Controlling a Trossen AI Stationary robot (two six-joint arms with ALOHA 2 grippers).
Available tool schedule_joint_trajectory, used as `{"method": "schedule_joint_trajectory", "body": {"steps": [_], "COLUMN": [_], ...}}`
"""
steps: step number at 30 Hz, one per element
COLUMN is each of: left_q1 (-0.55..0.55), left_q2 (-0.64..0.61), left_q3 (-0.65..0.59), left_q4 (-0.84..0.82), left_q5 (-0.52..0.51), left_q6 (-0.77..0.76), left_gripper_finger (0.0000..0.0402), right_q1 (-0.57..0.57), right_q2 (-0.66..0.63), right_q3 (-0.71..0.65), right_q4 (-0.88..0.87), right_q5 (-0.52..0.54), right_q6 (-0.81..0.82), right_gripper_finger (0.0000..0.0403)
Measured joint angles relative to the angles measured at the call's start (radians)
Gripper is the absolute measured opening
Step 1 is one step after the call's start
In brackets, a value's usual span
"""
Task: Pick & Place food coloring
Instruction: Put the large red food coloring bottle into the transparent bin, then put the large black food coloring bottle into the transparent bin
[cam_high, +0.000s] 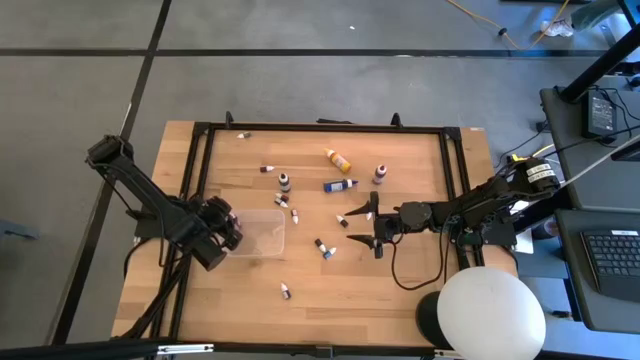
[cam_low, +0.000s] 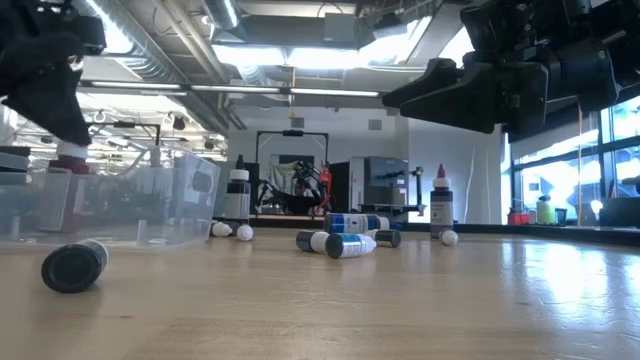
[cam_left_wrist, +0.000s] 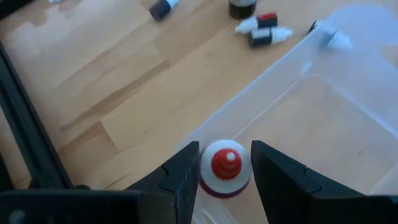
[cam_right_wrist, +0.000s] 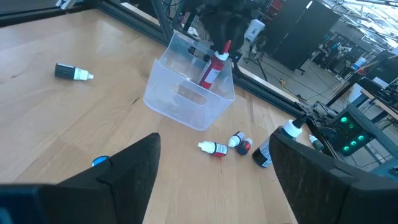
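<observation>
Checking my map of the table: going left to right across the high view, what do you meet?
Left pincer over the clear tray → orange-yellow bottle → right pincer, open → white round object.

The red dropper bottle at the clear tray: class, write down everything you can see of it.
The small red dropper bottle with a white cap looks like plastic, with a red nozzle tip showing in the cap's centre. It hangs tilted over the clear rectangular plastic tray, cap uppermost, its lower end inside the tray's walls. The left gripper has its jaws either side of the cap. Whether its base touches the tray floor cannot be told.
</observation>
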Motion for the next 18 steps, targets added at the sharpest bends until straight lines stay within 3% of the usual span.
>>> {"method": "schedule_joint_trajectory", "body": {"steps": [8, 13, 18], "left_q1": [0.013, 0.06, 0.133], "left_q2": [0.0, 0.0, 0.0], "left_q3": [0.058, 0.092, 0.117], "left_q4": [-0.049, -0.004, 0.105], "left_q5": [-0.038, -0.228, -0.405], "left_q6": [0.024, 0.162, 0.406], "left_gripper_finger": [0.0139, 0.0141, 0.0141], "right_q1": [0.0, 0.0, 0.0], "right_q2": [0.0, 0.0, 0.0], "right_q3": [0.0, 0.0, 0.0], "right_q4": [-0.003, -0.003, -0.002], "right_q5": [0.0, 0.001, 0.001], "right_q6": [-0.001, -0.004, -0.005], "right_gripper_finger": [0.0302, 0.0302, 0.0302]}}
